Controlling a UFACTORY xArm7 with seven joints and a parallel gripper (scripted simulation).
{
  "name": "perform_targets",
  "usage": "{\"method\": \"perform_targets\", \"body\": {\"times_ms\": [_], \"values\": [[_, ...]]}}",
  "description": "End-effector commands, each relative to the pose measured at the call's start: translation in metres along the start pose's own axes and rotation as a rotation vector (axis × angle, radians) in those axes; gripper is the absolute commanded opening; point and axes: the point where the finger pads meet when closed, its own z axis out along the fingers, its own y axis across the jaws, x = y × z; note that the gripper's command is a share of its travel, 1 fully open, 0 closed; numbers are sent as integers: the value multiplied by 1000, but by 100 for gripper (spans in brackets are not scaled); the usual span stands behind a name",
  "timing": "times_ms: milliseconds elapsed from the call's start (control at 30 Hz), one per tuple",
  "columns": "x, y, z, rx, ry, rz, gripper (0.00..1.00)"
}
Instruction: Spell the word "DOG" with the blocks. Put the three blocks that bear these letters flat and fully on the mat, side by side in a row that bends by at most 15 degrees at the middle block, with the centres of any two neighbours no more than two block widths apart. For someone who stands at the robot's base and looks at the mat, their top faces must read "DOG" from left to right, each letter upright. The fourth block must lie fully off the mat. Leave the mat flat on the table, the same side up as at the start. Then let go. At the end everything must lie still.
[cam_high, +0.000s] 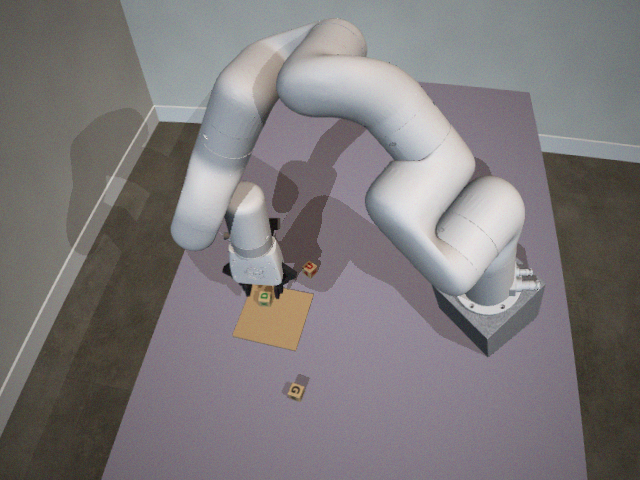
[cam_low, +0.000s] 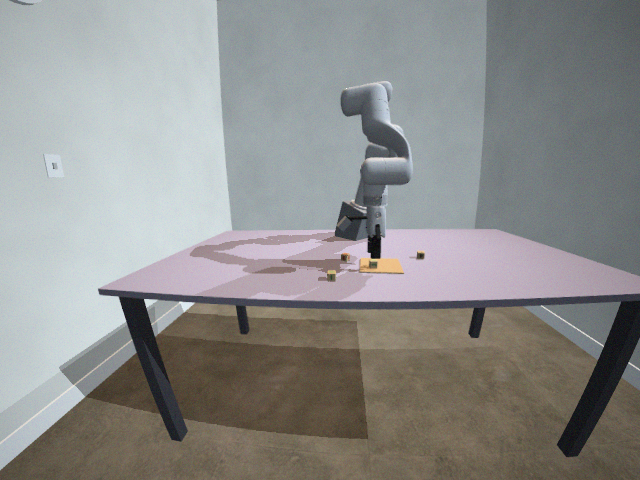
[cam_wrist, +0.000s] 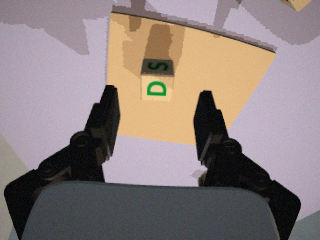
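D block (cam_wrist: 158, 78) near mat (cam_wrist: 220, 87) corner

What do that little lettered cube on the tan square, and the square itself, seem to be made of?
The D block looks like pale matte wood: tan faces, painted green letter, no shine. The mat looks like thin card or cork, perhaps: flat, even tan, dull, lying flush on the table.
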Motion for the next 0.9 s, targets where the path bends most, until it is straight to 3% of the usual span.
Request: {"method": "perform_targets", "body": {"times_ms": [0, 867], "values": [[0, -1, 3, 2, 1, 0, 63], [0, -1, 6, 2, 1, 0, 63]]}}
